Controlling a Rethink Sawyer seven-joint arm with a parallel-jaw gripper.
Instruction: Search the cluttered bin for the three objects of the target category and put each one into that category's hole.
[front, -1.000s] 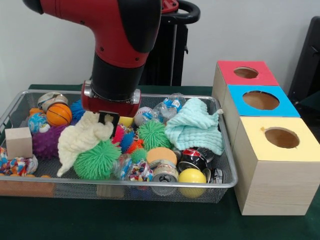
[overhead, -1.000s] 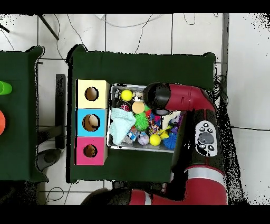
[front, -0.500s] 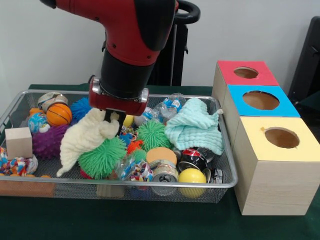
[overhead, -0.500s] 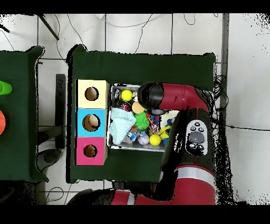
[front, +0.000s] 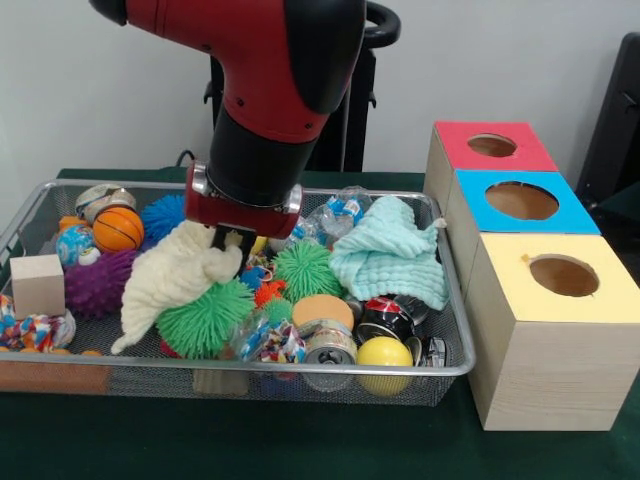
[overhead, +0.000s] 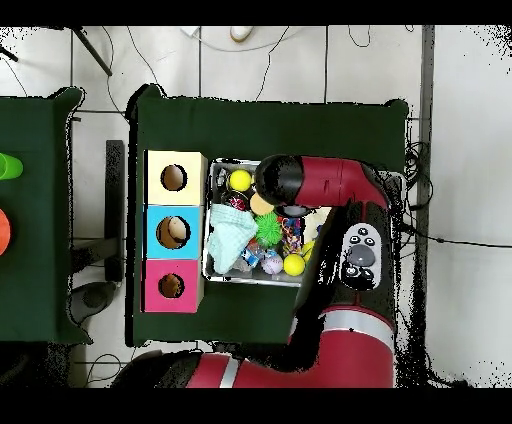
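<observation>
The red and black Sawyer arm (front: 265, 60) comes down from above into the wire mesh bin (front: 455, 290), its black forearm nearly vertical with a slight lean, wrist flange low over the clutter. In the overhead view the arm (overhead: 325, 185) bends across the bin (overhead: 214, 168), covering most of it. The gripper (front: 230, 243) reaches into the pile with its tips clamped on the top fold of a cream cloth (front: 170, 283), which hangs bunched from the grip and drapes down (its lower end resting on the toys) over a green spiky ball (front: 205, 318). A second green spiky ball (front: 306, 268) sits just beside the gripper, and a mint-green cloth (front: 388, 255) lies heaped at the bin's end nearest the boxes. A purple spiky ball (front: 95, 283), a small basketball (front: 118, 228), a wooden block (front: 37, 285), a yellow ball (front: 384, 354) and crushed cans (front: 330, 345) fill the rest. Beside the bin stand three wooden boxes, each with a round hole: red-topped (front: 490, 145), blue-topped (front: 522, 201) and yellow-topped (front: 562, 275).
</observation>
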